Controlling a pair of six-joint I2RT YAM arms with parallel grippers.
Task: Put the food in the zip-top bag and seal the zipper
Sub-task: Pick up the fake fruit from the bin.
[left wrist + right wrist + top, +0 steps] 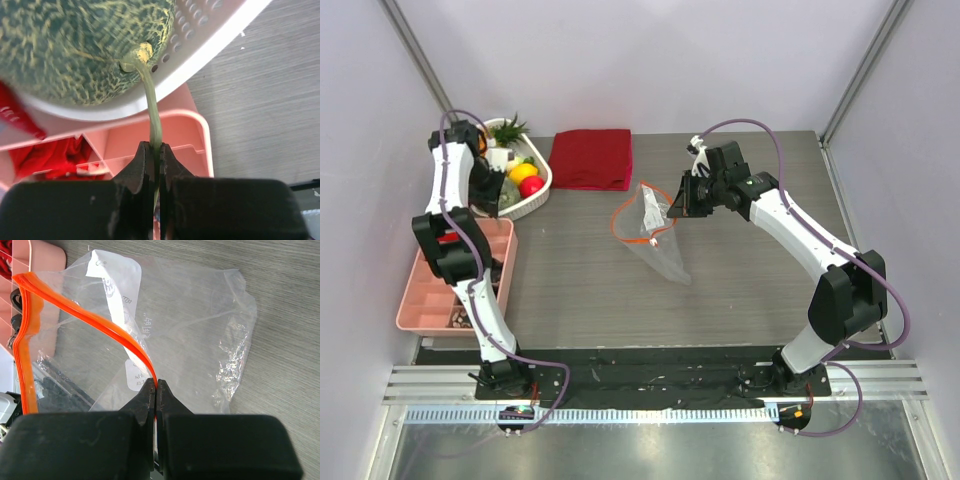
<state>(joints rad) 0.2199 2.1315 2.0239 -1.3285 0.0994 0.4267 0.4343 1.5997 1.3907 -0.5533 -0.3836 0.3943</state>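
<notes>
In the left wrist view my left gripper (156, 147) is shut on the thin green stem (152, 110) of the netted melon (85, 45), which lies in the white basket (200, 50). In the top view that gripper (503, 190) is at the basket's near rim (542, 196), beside the yellow citrus (523, 172) and red apple (531, 186); green onion leaves (508, 128) stick up at the back. My right gripper (156, 385) is shut on the orange-red zipper (100, 325) of the clear zip-top bag (190, 325). It holds the mouth lifted and open mid-table (655, 240).
A folded dark red cloth (591, 158) lies at the back between basket and bag. A pink compartment tray (440, 290) sits at the left edge, below the basket; it also shows in the left wrist view (185, 135). Walls close in on both sides.
</notes>
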